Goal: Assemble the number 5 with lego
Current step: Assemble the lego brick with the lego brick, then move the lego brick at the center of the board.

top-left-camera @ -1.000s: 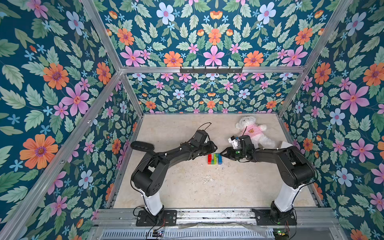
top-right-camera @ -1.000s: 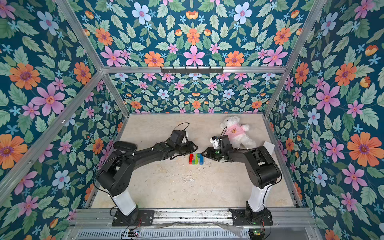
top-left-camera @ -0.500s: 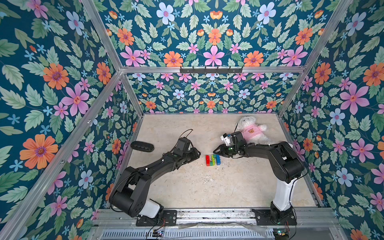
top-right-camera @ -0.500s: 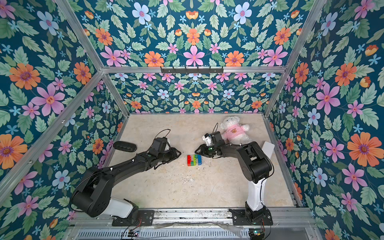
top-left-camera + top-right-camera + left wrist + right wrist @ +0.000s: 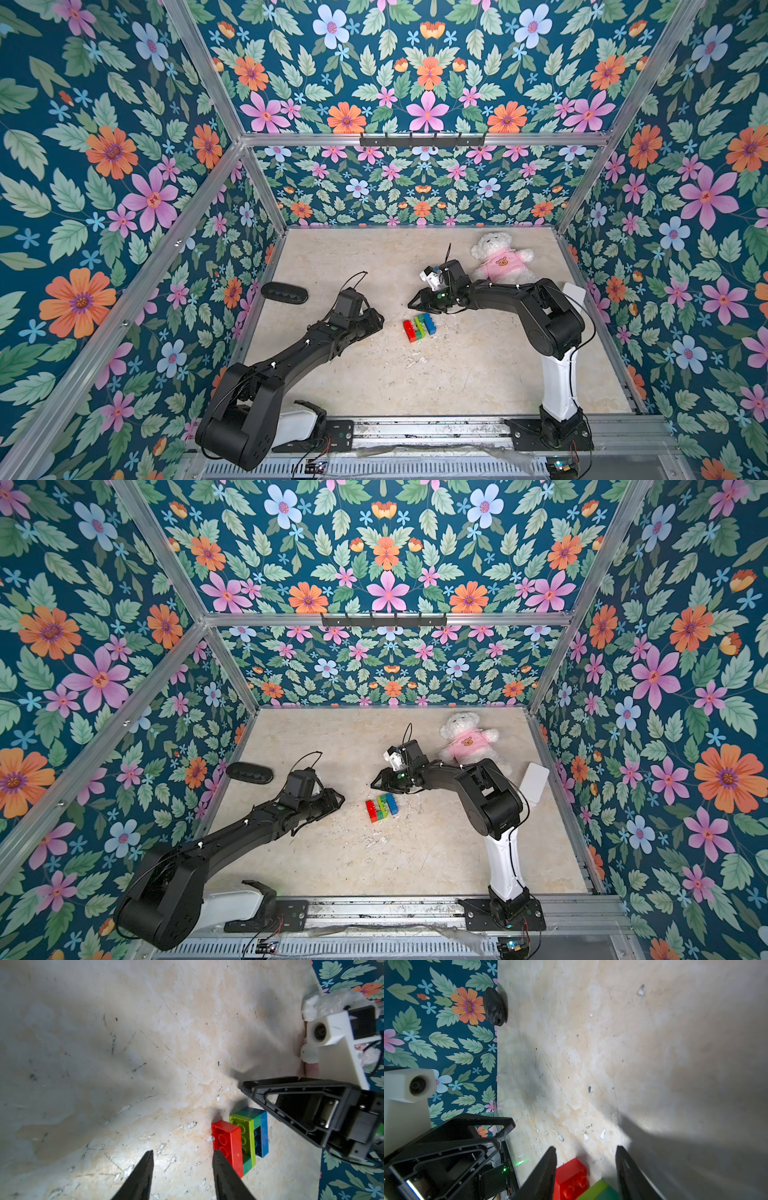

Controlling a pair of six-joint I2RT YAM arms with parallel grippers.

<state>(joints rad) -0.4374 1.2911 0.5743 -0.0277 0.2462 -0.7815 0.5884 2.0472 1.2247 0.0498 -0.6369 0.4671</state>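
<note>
A beige bench carries a white teddy at its far right. The left pincer and right pincer are both released and empty. Between them, mid-bench, the lego number 5 lies flat, red, green and blue.

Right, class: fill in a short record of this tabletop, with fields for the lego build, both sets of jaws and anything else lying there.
Lego build: one joined piece lying on the table; red, dark green, lime, dark green, blue
Left jaws: open, empty, beside the red end
Right jaws: open, empty, near the blue end
Teddy: white, pink shirt, towards the far right corner
Other items: black oval object by the left wall; white flat piece by the right wall
</note>
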